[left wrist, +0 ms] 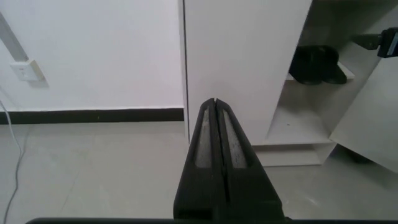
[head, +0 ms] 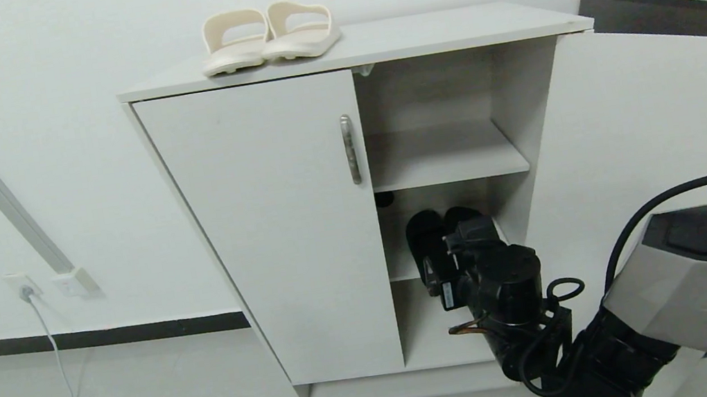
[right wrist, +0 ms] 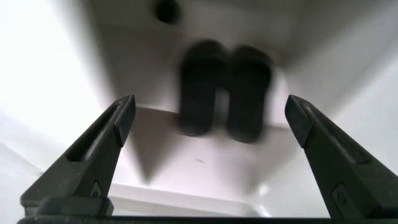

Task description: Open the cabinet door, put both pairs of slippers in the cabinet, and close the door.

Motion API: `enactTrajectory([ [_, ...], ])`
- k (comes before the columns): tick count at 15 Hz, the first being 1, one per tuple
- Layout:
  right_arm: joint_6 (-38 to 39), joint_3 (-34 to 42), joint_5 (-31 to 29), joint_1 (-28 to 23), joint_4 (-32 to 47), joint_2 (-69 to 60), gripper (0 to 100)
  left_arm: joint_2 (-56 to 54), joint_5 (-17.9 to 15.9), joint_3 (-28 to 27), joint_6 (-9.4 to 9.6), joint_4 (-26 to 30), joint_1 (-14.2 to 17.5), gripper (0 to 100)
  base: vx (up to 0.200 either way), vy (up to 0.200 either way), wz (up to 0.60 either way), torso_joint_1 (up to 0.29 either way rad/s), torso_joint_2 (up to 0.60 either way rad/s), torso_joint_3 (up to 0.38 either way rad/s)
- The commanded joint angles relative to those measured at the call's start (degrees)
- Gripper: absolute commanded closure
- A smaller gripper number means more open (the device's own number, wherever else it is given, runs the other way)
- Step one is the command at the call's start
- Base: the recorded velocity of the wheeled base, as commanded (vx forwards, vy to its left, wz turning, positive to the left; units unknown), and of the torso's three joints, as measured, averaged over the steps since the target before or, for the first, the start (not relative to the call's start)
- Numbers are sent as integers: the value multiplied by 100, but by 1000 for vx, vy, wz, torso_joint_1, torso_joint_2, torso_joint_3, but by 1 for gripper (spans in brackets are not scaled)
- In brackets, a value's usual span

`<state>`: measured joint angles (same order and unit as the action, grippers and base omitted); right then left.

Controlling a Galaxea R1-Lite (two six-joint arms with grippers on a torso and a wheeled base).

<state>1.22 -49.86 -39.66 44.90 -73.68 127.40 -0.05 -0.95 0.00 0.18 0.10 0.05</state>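
A cream pair of slippers lies on top of the white cabinet. The cabinet's left door is closed and its right door stands swung open. Inside, a black pair of slippers rests at the front of the middle shelf. My right gripper is open just in front of the black pair, not touching it. My left gripper is shut on nothing, low down, facing the closed left door.
The upper shelf and bottom shelf hold nothing. A metal handle sits on the left door. Wall sockets with a hanging cable are at the left, and a dark grey table stands behind the open door.
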Motion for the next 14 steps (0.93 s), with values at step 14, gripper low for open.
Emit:
enactTrajectory([
  [14,1,-6,2,10,-6,39,0,5,7,0,-9,-1,4,100,0,186,0,3,2,3],
])
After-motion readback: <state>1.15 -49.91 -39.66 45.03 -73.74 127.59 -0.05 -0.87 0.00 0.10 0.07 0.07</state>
